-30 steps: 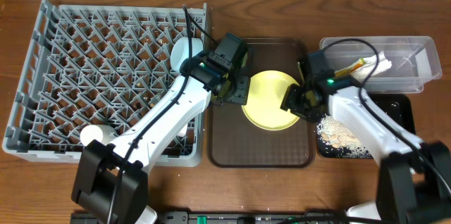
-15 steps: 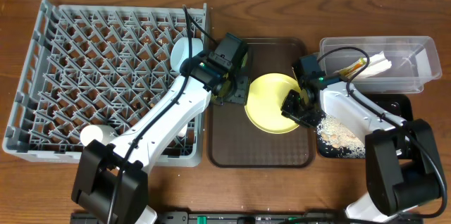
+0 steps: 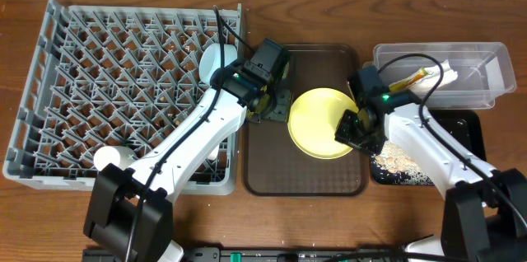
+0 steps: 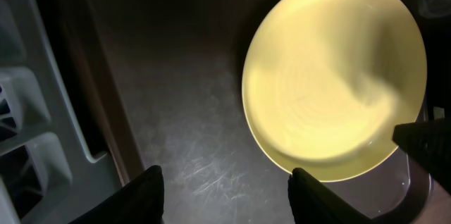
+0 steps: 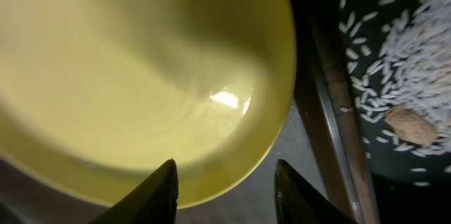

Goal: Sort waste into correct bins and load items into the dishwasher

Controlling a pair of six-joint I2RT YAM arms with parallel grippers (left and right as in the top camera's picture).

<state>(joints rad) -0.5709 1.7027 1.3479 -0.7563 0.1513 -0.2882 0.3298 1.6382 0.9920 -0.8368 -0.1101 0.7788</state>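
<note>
The round yellow plate (image 3: pixel 317 120) lies on the brown tray (image 3: pixel 305 181). My left gripper (image 3: pixel 277 104) is open and empty just left of the plate; in its wrist view (image 4: pixel 229 197) the plate (image 4: pixel 335 76) sits ahead to the right. My right gripper (image 3: pixel 356 130) is open at the plate's right edge; in its wrist view (image 5: pixel 225 197) the rim of the plate (image 5: pixel 141 76) lies between the fingers. The grey dish rack (image 3: pixel 49 72) holds a white cup (image 3: pixel 107 157) and a pale bowl (image 3: pixel 212 58). Rice scraps (image 3: pixel 399 159) lie in the black tray (image 3: pixel 465 122). No chopsticks show.
The clear tub (image 3: pixel 490 52) at the back right holds the snack wrapper (image 3: pixel 412 77) and the white napkin (image 3: pixel 440 72). The rice (image 5: pixel 416 48) and the brown tray's raised rim (image 5: pixel 331 118) are close to the right of my right gripper. The rack's edge (image 4: pixel 21 111) is left of my left gripper.
My right gripper has shifted a little down and to the right along the plate's right edge. The plate has slid slightly to the right. The left arm has hardly moved.
</note>
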